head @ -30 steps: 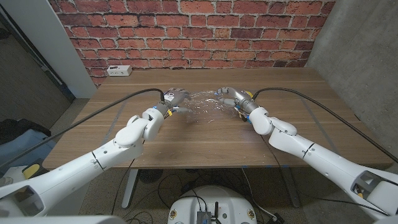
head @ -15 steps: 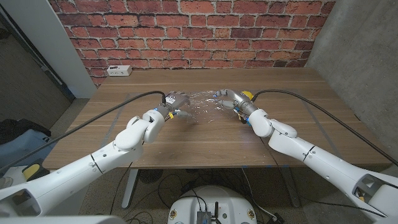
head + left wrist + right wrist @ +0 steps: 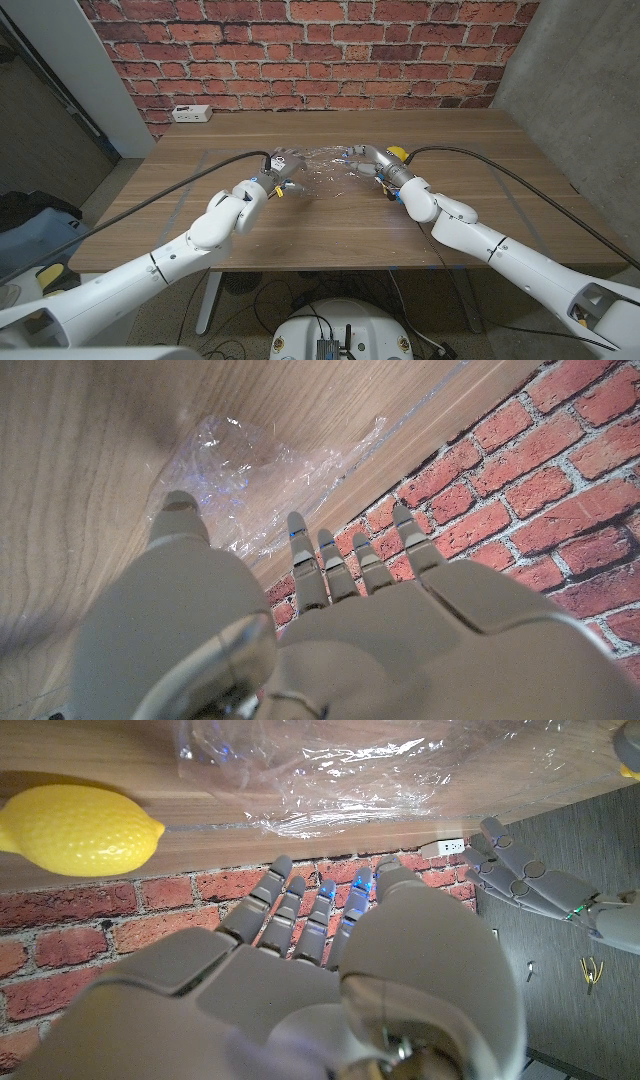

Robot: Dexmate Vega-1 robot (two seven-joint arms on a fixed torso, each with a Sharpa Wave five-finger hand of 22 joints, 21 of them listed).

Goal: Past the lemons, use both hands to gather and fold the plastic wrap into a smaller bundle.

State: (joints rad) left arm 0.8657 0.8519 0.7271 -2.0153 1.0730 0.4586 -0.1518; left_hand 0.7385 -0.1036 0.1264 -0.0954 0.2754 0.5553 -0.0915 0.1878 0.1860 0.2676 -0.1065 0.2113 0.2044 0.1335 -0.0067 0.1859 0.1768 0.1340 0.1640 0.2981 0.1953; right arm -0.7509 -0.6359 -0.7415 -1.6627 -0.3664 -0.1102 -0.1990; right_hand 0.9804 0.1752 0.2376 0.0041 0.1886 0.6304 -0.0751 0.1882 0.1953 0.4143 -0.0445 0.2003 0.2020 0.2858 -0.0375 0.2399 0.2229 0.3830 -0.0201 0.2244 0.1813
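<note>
Wrap status: plastic wrap (image 3: 320, 168) lying crumpled and loosely spread on the wooden table (image 3: 330, 225), toward the far half, roughly mid-width. Clear film, creased, glinting in head view; also seen in left wrist view (image 3: 250, 470) and right wrist view (image 3: 330, 770).

Left hand (image 3: 283, 165) sitting at the wrap's left edge. Fingers (image 3: 310, 565) stretched out and apart in left wrist view, nothing pinched or grasped. Thumb tip right at the film's border; can't tell whether actually touching. Same hand visible across the wrap in right wrist view (image 3: 540, 880), fingers extended there too.

Right hand (image 3: 365, 158) sitting at the wrap's right edge, opposite the left one, film between the two. Fingers (image 3: 315, 925) straight and spread in right wrist view, reaching toward the film, holding nothing. Contact with the film not resolvable from any view.

Lemon (image 3: 398, 152) just right of the wrap, close behind the right hand on its outer side. Shows whole and yellow in right wrist view (image 3: 80, 828), resting on the wood beside the film, not under it.

Beyond the wrap: red brick wall (image 3: 320, 50) behind the table's far edge. White socket box (image 3: 190, 113) on the tabletop at the far left corner, well apart from the wrap. Black cables running along both forearms toward the hands.
</note>
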